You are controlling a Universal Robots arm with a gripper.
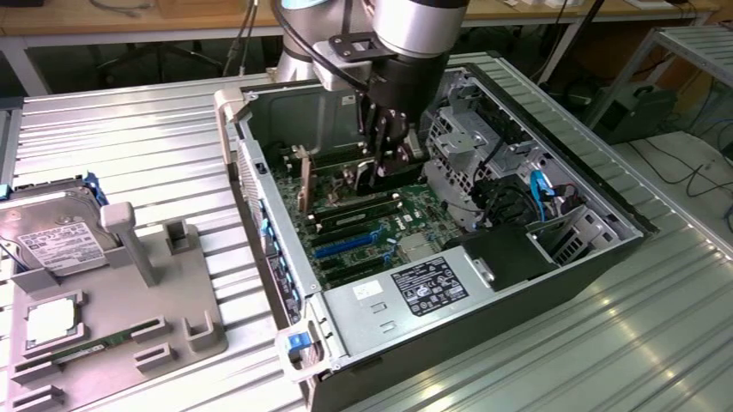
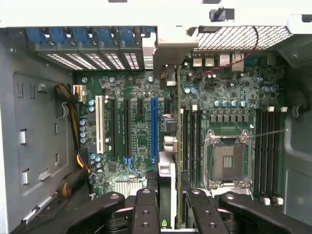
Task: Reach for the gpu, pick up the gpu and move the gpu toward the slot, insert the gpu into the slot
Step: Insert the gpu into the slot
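1. The gripper (image 1: 386, 167) has black jointed metal fingers under a smooth silver wrist. It reaches down into the open case (image 1: 596, 249) and is clamped narrowly on the gpu (image 2: 165, 175).
2. The gpu is a thin flat card held on edge. Its pale metal bracket end points toward the case's rear wall.
3. The slot (image 2: 154, 129) is a long, narrow bright-blue plastic strip on the green motherboard (image 2: 136, 97), and it lies bare. The gpu runs parallel to it and just beside it, on the side toward the socket (image 2: 229, 163), and is not seated. Whether the card's lower edge touches the board cannot be told.
4. On the slot's other side is a long white slot (image 2: 99, 124). The socket is square and metal-framed, with long black memory slots (image 2: 268, 151) beyond it.
5. Along the rear wall, a row of blue plastic latches (image 2: 83, 36) sits above perforated grey covers.
6. The case is a black and grey sheet-metal tower lying on its side on a ribbed metal counter (image 1: 137, 137). A boxy grey power supply (image 1: 424, 287) with a dark label sits at its near end.
7. At the exterior view's left, well apart from the case, is a grey plastic holder (image 1: 149, 292). It carries a silver hard drive (image 1: 57, 236) with a white label and a small green memory stick (image 1: 86, 350).
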